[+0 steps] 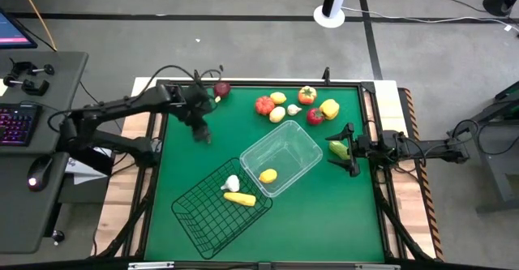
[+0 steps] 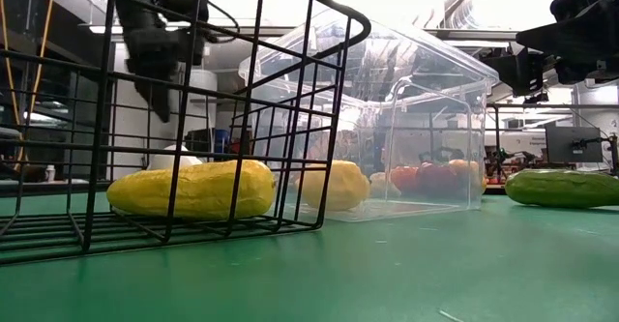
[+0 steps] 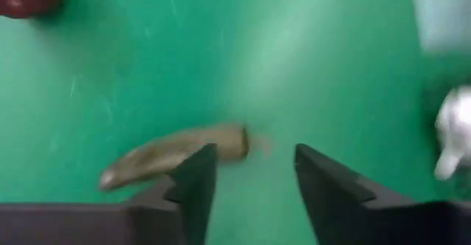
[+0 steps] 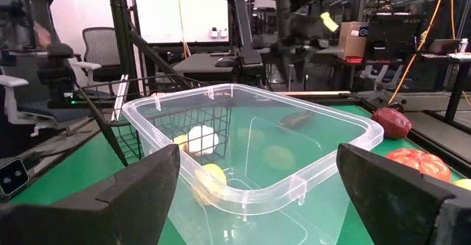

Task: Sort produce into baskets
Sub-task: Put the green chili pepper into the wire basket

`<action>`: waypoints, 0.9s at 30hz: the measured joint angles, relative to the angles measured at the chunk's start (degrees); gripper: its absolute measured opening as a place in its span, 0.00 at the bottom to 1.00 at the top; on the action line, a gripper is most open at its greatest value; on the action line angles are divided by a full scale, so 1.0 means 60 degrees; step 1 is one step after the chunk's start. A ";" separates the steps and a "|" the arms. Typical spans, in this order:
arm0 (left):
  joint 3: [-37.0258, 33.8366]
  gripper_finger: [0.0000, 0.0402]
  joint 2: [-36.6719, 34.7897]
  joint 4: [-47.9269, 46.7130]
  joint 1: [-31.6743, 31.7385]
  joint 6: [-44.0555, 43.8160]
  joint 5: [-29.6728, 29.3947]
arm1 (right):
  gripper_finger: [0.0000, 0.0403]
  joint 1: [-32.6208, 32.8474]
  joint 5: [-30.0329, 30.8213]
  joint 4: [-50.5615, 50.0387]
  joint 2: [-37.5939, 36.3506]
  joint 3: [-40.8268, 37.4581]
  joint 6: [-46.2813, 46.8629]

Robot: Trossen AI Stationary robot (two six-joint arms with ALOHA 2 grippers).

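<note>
My left gripper [image 1: 200, 132] hangs open over the green mat left of the clear plastic basket [image 1: 304, 144], its fingers pointing down. Below its fingertips [image 3: 254, 153] a dull brownish long piece [image 3: 176, 155] lies blurred on the mat, apart from the fingers. The black wire basket [image 1: 195, 221] holds a white garlic [image 1: 231, 183] and a long yellow piece [image 1: 239, 198]. A yellow lemon [image 1: 268, 175] lies in the clear basket. Several pieces of produce [image 1: 292, 106] sit at the far edge. My right gripper [image 1: 349, 148] waits open at the right edge, beside a green cucumber [image 1: 337, 148].
A dark red piece [image 1: 221, 89] lies at the far left, close to my left arm. The two baskets stand end to end in the middle of the mat. The near right part of the mat [image 1: 332, 213] is bare. A desk with a keyboard [image 1: 16, 124] stands left of the table.
</note>
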 joint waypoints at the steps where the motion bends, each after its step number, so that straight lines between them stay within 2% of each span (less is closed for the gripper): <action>1: 0.0000 0.51 0.0027 -0.0265 -0.0090 0.0579 -0.0268 | 0.89 0.0000 0.0000 0.0004 0.0000 -0.0001 0.0003; 5: 0.0000 0.67 0.0304 -0.0490 -0.0496 0.2458 -0.1334 | 0.89 0.0001 0.0000 0.0003 0.0000 -0.0001 -0.0001; 9: 0.0000 0.75 0.0831 -0.0391 -0.0890 0.3893 -0.1514 | 0.89 0.0001 0.0000 0.0002 0.0000 0.0000 -0.0001; 14: 0.0000 0.76 0.1906 -0.0654 -0.1293 0.5204 -0.1999 | 0.89 0.0000 0.0000 0.0004 0.0000 0.0000 0.0001; 18: 0.0000 0.76 0.2854 -0.0138 -0.1500 0.5872 -0.2700 | 0.89 0.0000 0.0000 0.0003 0.0000 -0.0001 -0.0001; 21: 0.0000 0.76 0.3506 0.0386 -0.1506 0.5973 -0.2953 | 0.89 0.0001 0.0000 0.0002 0.0000 -0.0001 0.0003; 27: 0.0000 0.76 0.4729 0.0263 -0.1485 0.5975 -0.3074 | 0.89 0.0001 0.0000 0.0004 0.0000 0.0001 0.0000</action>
